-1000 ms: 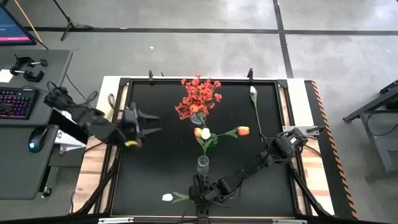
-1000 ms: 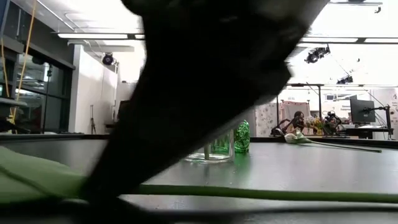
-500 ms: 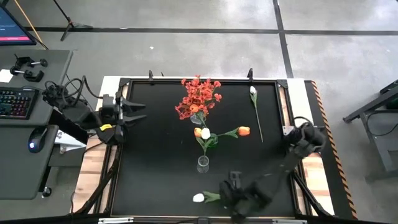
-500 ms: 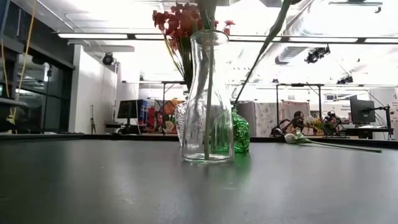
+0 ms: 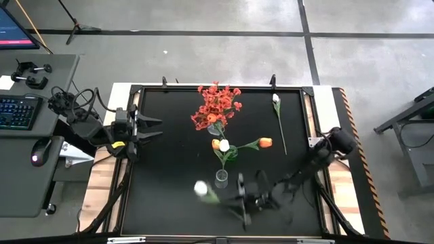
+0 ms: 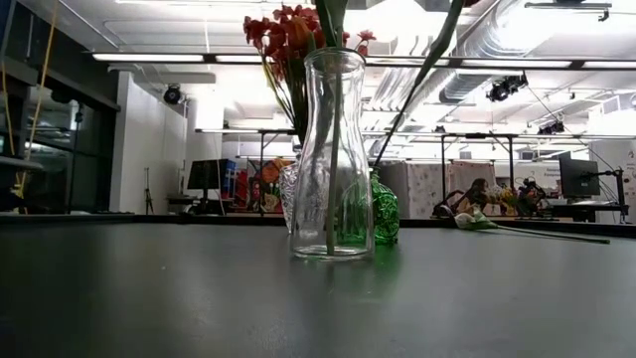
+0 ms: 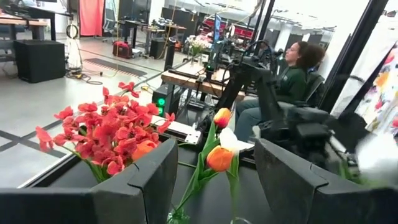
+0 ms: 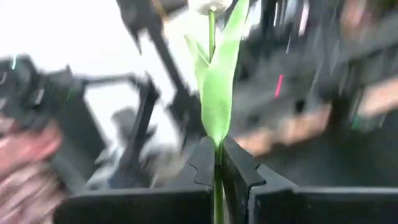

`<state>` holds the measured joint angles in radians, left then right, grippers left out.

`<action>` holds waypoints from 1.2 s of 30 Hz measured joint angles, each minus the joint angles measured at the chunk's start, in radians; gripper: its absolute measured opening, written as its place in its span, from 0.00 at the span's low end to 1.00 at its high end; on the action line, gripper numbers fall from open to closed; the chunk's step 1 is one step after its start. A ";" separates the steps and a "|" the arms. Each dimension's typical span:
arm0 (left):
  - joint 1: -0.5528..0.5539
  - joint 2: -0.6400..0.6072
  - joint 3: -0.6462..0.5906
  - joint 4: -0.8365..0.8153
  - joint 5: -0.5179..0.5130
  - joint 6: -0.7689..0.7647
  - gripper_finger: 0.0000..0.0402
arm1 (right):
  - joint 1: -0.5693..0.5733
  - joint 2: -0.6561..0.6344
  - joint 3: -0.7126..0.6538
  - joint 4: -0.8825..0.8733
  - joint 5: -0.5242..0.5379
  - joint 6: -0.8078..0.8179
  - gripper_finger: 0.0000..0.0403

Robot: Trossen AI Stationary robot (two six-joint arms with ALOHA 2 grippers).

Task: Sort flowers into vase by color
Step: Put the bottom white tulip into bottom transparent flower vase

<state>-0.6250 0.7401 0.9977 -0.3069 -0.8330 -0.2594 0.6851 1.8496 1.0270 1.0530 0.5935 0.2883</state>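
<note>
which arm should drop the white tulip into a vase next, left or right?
Right. Its pincer is already shut on the white tulip stem, close to the clear vase. The left pincer is open and holds nothing, at the table's left edge.

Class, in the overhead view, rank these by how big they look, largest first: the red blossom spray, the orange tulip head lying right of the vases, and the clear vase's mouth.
1. Red blossom spray, by far the largest.
2. Orange tulip head and the clear vase's mouth look about alike; I would not rank them apart.
</note>
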 joint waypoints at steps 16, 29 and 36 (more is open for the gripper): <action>0.000 0.026 0.000 0.046 -0.001 -0.019 0.50 | -0.225 0.000 -0.031 0.488 -0.045 -0.557 0.00; 0.000 0.027 0.000 0.043 -0.015 -0.017 0.50 | -0.282 0.000 -0.030 0.340 -0.046 -0.485 0.00; 0.000 0.027 0.000 0.042 -0.015 -0.017 0.50 | -0.282 0.000 -0.030 0.257 -0.025 -0.444 0.00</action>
<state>-0.6247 0.7670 0.9977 -0.2649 -0.8482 -0.2764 0.4034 1.8496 0.9970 1.3104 0.5685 -0.1561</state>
